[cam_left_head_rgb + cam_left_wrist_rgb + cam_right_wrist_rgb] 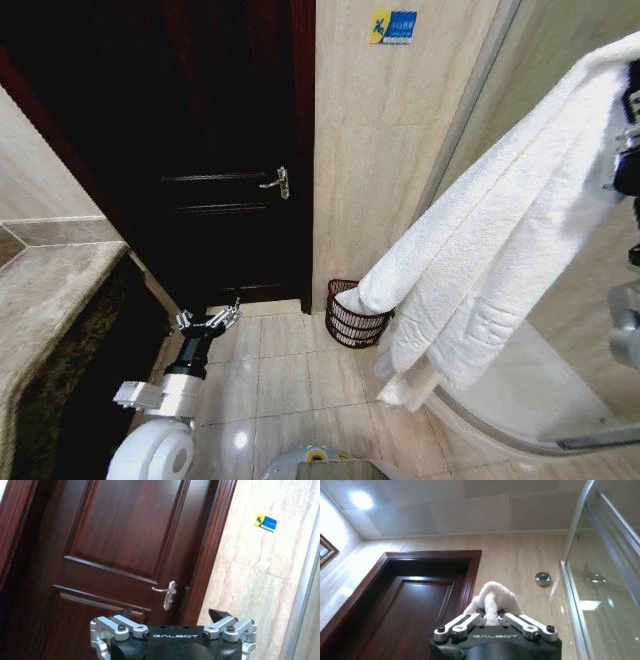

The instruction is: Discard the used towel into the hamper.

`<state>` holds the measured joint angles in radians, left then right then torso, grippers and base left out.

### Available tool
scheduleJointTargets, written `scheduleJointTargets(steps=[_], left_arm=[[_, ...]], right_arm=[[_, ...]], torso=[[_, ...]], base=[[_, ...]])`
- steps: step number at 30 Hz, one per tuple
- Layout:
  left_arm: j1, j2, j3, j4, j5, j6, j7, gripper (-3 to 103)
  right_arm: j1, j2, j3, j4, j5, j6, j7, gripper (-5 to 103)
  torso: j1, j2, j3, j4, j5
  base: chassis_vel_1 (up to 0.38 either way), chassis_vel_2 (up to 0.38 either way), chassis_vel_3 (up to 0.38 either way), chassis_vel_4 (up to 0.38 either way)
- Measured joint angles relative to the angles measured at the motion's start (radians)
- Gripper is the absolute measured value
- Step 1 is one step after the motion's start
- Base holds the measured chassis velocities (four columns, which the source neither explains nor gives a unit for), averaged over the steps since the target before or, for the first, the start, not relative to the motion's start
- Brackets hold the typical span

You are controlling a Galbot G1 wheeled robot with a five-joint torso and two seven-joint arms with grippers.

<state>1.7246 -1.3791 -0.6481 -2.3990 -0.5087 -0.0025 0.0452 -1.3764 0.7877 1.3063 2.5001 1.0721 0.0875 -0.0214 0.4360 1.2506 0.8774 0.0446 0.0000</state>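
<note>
A white towel [500, 220] hangs high from the right gripper [490, 615], its fingers pinched tight on a fold; the towel's lower end partly hides the hamper [355, 318], which sits on the floor tiles against the wall beside the dark door [125, 551]. The left gripper [210, 320], low and idle, stands spread wide, holding nothing. Both wrists read "GALBOT". A blue-and-yellow wall sticker [393, 26] is too small to read.

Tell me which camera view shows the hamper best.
The head view. There the hamper stands on the floor tiles by the wall, right of the door, with the towel hanging partly in front of its rim. Both wrist views face the door and wall higher up, away from the hamper.
</note>
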Motion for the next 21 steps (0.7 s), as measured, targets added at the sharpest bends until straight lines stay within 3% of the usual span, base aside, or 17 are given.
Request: scheduleJointTargets(steps=[12, 21], left_arm=[[0.000, 0.000, 0.000, 0.000, 0.000, 0.000, 0.000, 100], [0.000, 0.000, 0.000, 0.000, 0.000, 0.000, 0.000, 100]], right_arm=[[0.063, -0.032, -0.042, -0.013, 0.001, 0.002, 0.006, 7], [0.159, -0.049, -0.176, -0.091, -0.089, 0.041, -0.027, 7]], torso=[[0.001, -0.001, 0.000, 0.0000, 0.0000], [-0.001, -0.001, 0.000, 0.0000, 0.0000]], base=[[-0.117, 0.123, 0.116, -0.114], [0.010, -0.012, -0.018, 0.025]])
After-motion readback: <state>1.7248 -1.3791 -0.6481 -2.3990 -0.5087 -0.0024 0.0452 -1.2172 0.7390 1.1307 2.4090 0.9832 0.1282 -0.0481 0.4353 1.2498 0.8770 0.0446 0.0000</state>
